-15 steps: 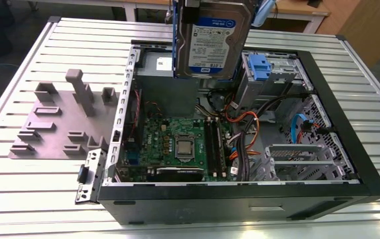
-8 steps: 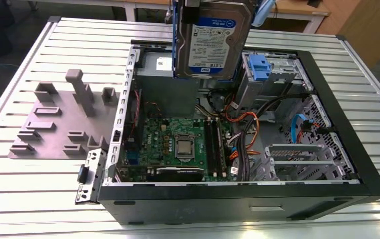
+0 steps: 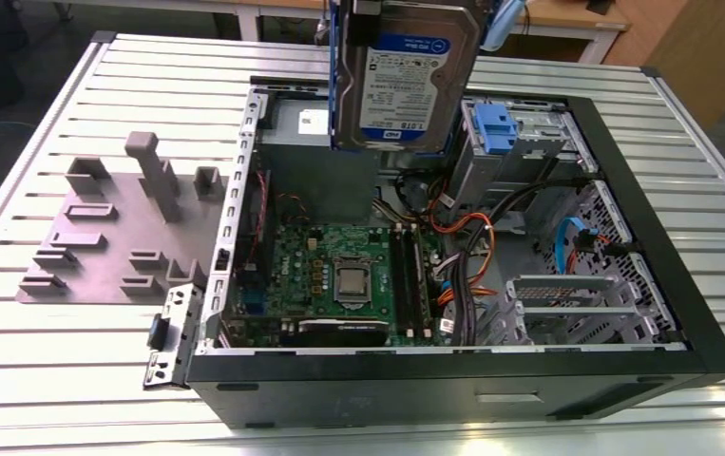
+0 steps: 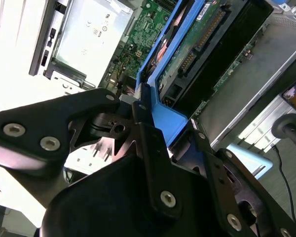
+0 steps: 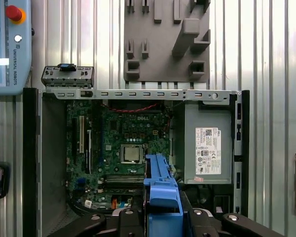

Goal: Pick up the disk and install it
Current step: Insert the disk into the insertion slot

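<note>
The disk (image 3: 407,85) hangs upright in the air above the back of the open computer case (image 3: 647,247), label side facing the exterior view. Blue carrier bracket edges run along both of its sides. In the second wrist view my gripper (image 4: 150,116) is shut on the blue bracket, with the disk's (image 4: 207,54) green circuit side showing beyond the black fingers (image 4: 140,98). In the first wrist view the blue bracket (image 5: 160,180) stands between the gripper's (image 5: 160,215) links, over the motherboard (image 5: 123,143).
A drive cage with a blue latch (image 3: 495,128) sits at the case's back right. The grey power supply (image 5: 207,143) fills one corner. A grey holder fixture (image 3: 115,228) lies on the slatted metal table at the exterior view's left. A teach pendant (image 5: 7,44) rests nearby.
</note>
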Motion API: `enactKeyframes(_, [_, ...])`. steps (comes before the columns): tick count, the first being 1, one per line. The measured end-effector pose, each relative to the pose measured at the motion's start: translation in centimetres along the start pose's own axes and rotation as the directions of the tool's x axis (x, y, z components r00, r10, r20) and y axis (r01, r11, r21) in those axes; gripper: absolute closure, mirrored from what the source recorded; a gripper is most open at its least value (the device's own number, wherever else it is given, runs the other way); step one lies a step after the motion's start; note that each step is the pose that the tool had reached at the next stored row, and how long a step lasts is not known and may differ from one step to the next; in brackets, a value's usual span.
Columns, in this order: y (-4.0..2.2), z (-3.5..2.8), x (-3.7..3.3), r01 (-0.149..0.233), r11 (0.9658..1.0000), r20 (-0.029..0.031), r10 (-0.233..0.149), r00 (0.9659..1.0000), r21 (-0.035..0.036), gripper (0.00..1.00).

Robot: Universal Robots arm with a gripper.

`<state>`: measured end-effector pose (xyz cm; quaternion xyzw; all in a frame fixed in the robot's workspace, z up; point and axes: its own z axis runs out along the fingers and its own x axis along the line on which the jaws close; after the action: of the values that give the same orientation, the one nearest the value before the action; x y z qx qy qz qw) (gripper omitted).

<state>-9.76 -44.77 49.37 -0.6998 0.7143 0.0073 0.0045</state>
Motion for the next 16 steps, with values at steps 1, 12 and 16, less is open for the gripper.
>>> enactKeyframes(1, [0.0, 0.0, 0.14, 0.0, 1.0, 0.0, 0.0, 1.0, 0.0, 0.64])
enactKeyframes(12, [-0.34, 0.07, 1.69, 0.0, 1.0, -0.0012, 0.0, 1.0, -0.0002, 0.64])
enactKeyframes(16, [-1.37, 0.09, 1.68, 0.0, 1.0, -0.0013, 0.0, 1.0, -0.0033, 0.64])
